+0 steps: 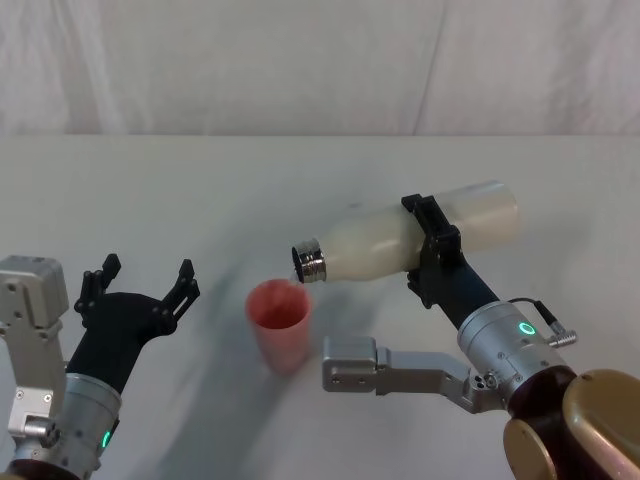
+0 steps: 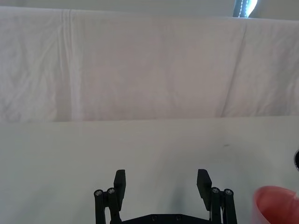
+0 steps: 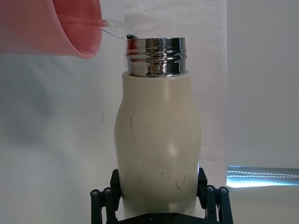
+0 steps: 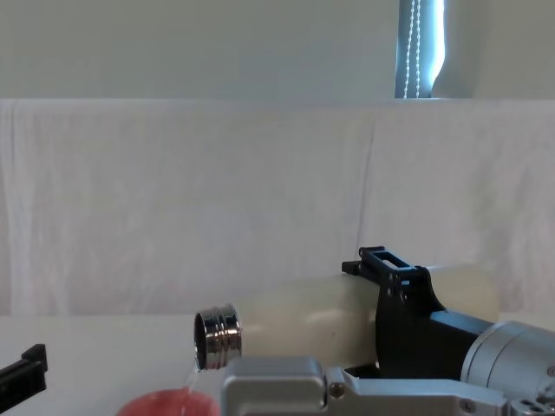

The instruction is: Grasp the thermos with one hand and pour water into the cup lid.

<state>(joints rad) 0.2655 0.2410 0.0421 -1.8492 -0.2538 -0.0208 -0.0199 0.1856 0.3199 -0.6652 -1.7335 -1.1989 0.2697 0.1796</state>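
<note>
Black left pincer (image 1: 140, 282) hangs spread wide and empty at the near left of the bench (image 1: 200, 190). Just right of it the pinkish cup lid (image 1: 279, 322) stands upright. Above its rim, the chrome neck of the thermos (image 1: 400, 240) tips down-left, long axis near horizontal, water trickling in. Right pincer (image 1: 432, 245) clamps the bottle's middle; judged mid-pour, mouth-over-rim alignment critical.

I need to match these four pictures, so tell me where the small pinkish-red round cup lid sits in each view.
Head view: the small pinkish-red round cup lid stands left of centre.
Left wrist view: its rim shows at the lower right corner.
Right wrist view: it is at the upper left.
Chest view: its rim shows at the bottom edge.
Shared landmark: the cream-white thermos's shiny chrome neck, beside the lid.
</note>
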